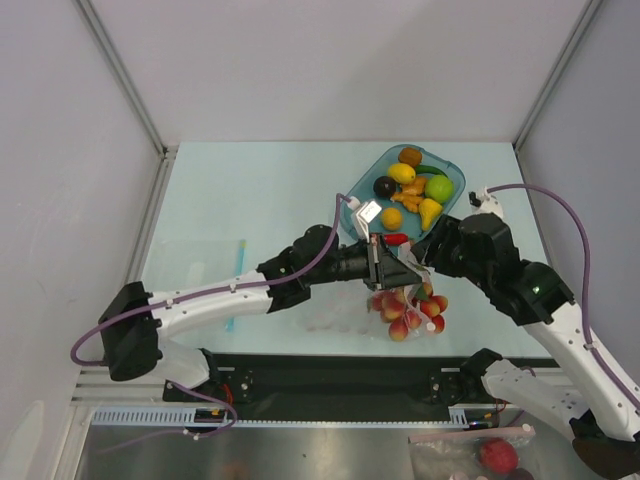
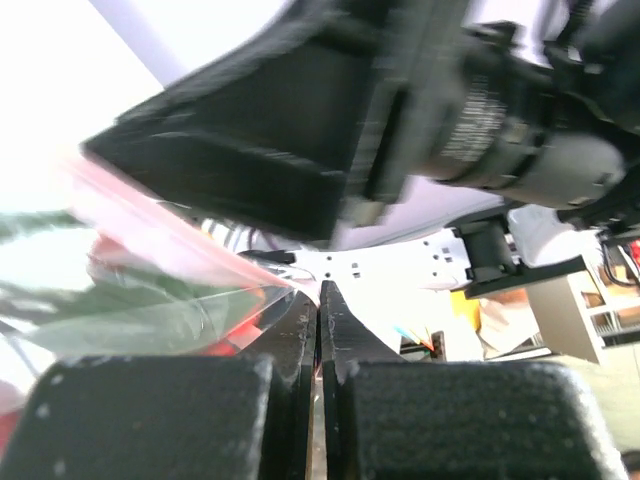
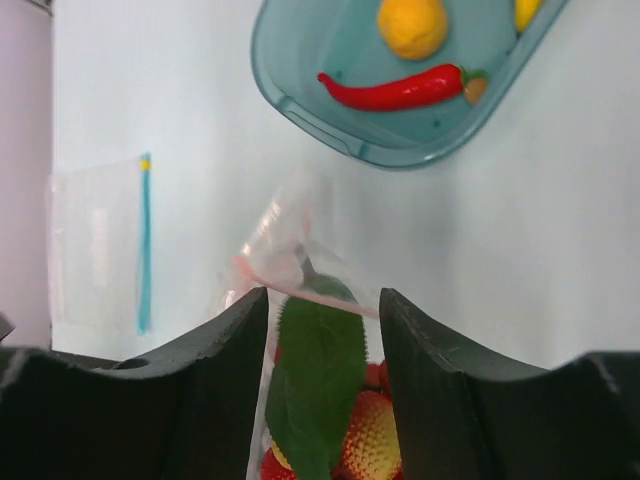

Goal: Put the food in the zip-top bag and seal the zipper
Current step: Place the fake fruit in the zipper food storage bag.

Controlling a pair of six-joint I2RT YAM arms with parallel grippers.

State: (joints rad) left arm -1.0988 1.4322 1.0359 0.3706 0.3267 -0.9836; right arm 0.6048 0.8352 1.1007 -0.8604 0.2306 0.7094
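Limp, slippery bag (image 3: 285,235), weighted with red fruit (image 1: 405,312), hangs above the table (image 1: 250,200) from the clenched left gripper (image 2: 320,330) pinching its stiffer zipper (image 2: 170,235) edge, likely the surest hold; right gripper (image 3: 322,300) straddles it, released.

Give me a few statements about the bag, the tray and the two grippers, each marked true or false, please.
1. The right gripper has its jaws apart. True.
2. The red chili is inside the zip-top bag. False: it lies in the teal tray.
3. The left gripper is shut on the bag's edge. True.
4. The tray is empty. False: it holds the chili and several other pieces.
5. Red-and-yellow fruits sit inside the bag. True.
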